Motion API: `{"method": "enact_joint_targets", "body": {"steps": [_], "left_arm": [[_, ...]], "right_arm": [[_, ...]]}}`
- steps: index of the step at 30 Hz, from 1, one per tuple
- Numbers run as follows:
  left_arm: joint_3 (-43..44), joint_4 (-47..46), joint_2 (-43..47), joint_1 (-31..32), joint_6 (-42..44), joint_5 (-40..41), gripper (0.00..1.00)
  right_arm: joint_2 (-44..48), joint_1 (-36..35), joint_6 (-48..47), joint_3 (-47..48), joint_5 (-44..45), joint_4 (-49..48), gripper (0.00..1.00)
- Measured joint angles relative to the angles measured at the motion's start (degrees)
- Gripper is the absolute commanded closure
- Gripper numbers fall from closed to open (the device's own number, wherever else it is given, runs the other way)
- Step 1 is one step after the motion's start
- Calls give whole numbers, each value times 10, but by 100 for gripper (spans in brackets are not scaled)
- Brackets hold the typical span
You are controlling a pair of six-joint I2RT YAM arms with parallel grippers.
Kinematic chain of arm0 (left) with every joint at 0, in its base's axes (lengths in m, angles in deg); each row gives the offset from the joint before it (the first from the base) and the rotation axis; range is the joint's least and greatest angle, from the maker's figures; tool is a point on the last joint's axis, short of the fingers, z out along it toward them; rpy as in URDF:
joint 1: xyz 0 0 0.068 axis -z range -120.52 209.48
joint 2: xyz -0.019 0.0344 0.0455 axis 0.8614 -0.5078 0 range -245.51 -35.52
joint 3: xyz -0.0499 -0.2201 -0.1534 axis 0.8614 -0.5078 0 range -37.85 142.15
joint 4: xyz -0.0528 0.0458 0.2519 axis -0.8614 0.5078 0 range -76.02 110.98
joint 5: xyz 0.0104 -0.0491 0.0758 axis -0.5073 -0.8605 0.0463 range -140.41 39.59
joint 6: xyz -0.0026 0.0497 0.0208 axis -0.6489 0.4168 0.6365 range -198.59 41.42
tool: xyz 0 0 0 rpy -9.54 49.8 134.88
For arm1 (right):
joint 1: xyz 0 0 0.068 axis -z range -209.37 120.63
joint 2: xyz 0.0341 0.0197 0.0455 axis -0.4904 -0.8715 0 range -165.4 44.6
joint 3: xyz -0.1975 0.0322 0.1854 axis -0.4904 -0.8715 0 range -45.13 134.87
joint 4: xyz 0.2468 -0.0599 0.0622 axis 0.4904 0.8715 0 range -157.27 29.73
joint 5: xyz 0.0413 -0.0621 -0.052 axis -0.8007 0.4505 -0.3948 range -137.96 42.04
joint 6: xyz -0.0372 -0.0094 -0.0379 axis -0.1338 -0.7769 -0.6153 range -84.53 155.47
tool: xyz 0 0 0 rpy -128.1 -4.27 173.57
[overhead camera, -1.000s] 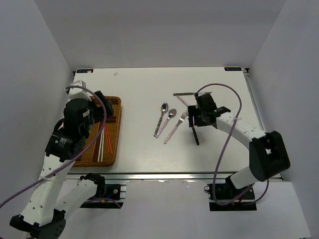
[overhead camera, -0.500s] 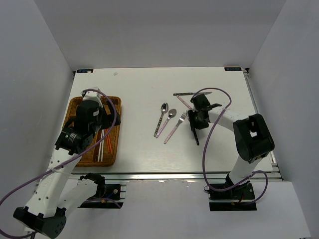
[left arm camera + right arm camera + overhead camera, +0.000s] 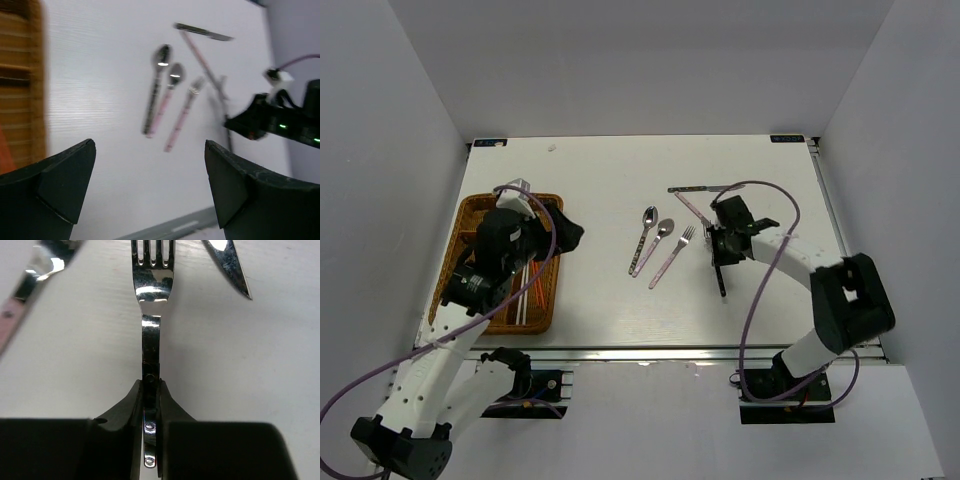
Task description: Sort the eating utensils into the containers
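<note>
Right pincer (image 3: 151, 386) newly clamped on dark-handled fork (image 3: 151, 340), tines pointing far, handle near, left pincer (image 3: 149, 152) wide.

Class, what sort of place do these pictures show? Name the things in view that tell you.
Probably a robotics lab test bench, not a kitchen: a left arm and right arm bolted to a white table, plain grey walls boxing it in, cutlery laid near a wicker tray.
</note>
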Motion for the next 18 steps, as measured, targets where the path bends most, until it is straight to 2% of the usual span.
{"method": "enact_joint_targets", "body": {"steps": [3, 5, 9, 12, 13, 18], "left_arm": [[-90, -139, 27, 1, -79, -103, 2], [-152, -239, 30, 9, -137, -155, 2], [-184, -367, -29, 76, -193, -180, 2], [-166, -428, -87, 147, -201, -172, 3], [-157, -436, -103, 165, -200, -168, 7], [-114, -432, -151, 200, -190, -123, 19]], "right_arm": [[81, -24, 22, -6, -12, 8, 100], [138, -64, 38, -4, -20, -3, 100], [197, -157, 80, 7, -30, -29, 100], [211, -207, 113, 9, -26, -41, 100], [212, -222, 123, 11, -21, -41, 100], [216, -273, 155, 31, 9, -42, 100]]}}
